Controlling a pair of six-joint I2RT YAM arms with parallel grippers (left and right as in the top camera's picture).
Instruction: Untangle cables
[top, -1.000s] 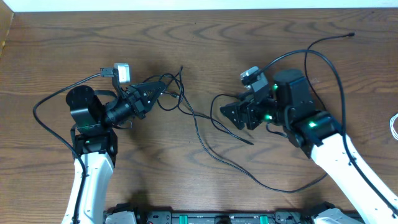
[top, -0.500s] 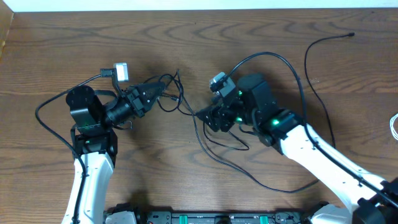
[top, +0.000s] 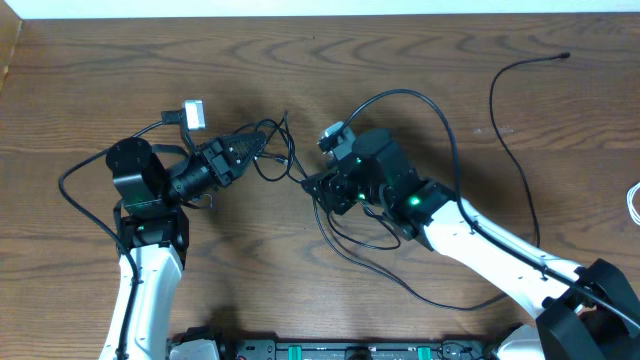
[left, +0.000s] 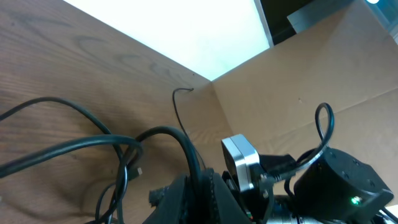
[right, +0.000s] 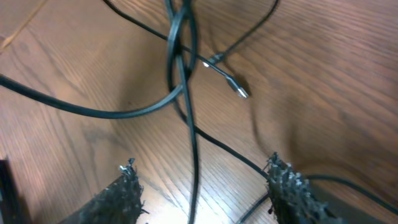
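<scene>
Spread right pincer (right: 200, 165) should centre the black cable (right: 190, 124) between its fingers (right: 121, 196) before closing; left pincer (top: 251, 146) pinches the tangle (top: 272, 155).

Right arm (top: 488, 245): white links, black joints, green lights — right tool (right: 202, 177) pads (right: 124, 196) rough black.

Black cables (right: 180, 68) cross on the wooden worktop (right: 323, 81). One metal-tipped plug (right: 239, 92) hangs in the air. One cable runs between the spread fingers (right: 121, 199) of the right gripper (right: 201, 163), touching neither.
</scene>
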